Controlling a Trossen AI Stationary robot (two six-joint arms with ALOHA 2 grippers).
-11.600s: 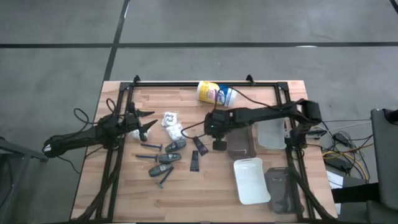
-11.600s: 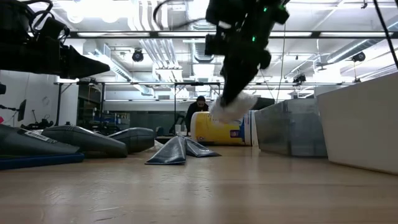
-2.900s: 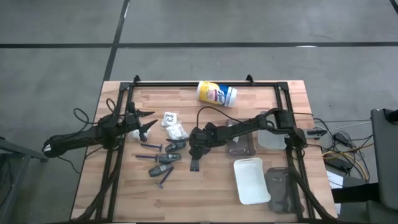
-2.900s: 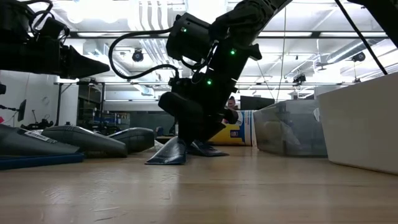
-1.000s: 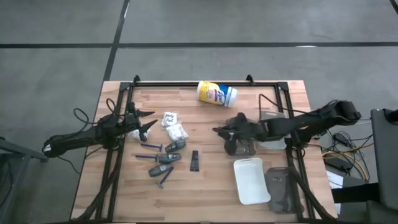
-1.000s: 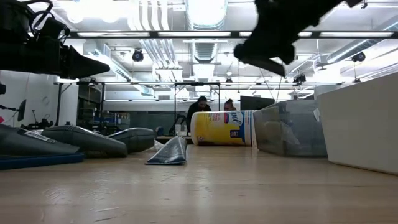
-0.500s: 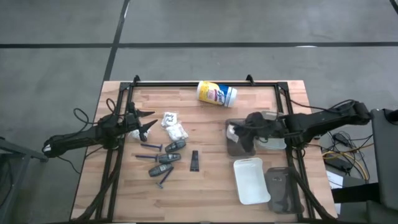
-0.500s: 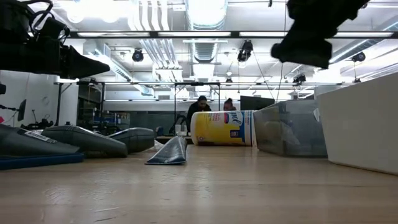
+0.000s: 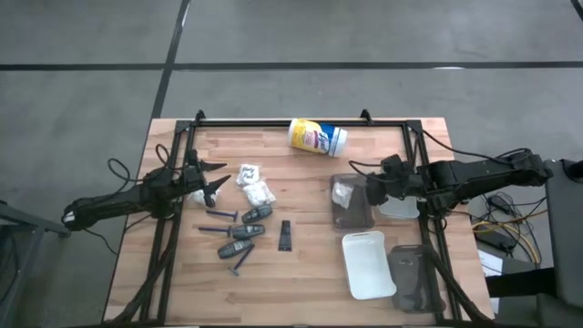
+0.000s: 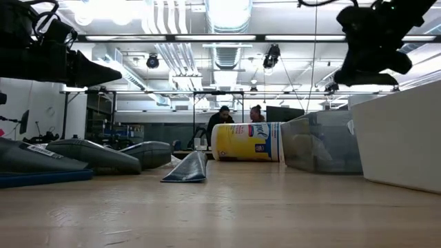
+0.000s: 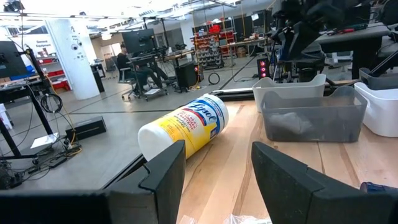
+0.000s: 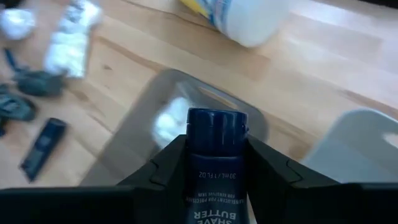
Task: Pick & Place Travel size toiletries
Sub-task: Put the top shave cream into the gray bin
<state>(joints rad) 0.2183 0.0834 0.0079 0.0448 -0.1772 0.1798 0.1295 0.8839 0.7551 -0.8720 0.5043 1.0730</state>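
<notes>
My right gripper (image 9: 376, 187) hangs above the right rim of a clear tray (image 9: 352, 215) and is part open around a dark blue tube (image 12: 213, 163). One white packet (image 9: 343, 191) lies in that tray. On the wood remain white packets (image 9: 256, 191), dark grey tubes (image 9: 246, 231), slim black sticks (image 9: 221, 215) and a dark flat sachet (image 9: 286, 235). My left gripper (image 9: 215, 183) waits open at the table's left, beside the packets. In the low view the right gripper (image 10: 372, 43) is high above the table. My right gripper pinches the dark blue tube between its two fingers (image 12: 166, 169), which lie along the tube's sides. The round cap end (image 12: 213, 121) sticks out past the fingertips. The arm reaches in from the table's right side. The tube is lifted clear, above the clear tray.
A yellow-and-white canister (image 9: 317, 137) lies on its side near the far edge. A second clear tray (image 9: 398, 199) sits right of the first; a white tray (image 9: 367, 264) and a grey tray (image 9: 414, 278) sit nearer. Bare wood lies in the table's near middle.
My right gripper has carried the tube toward the table's right edge, from the clear tray's left end across to its right rim, opening partway around it and well above the table. The left arm and the items on the wood have kept still.
</notes>
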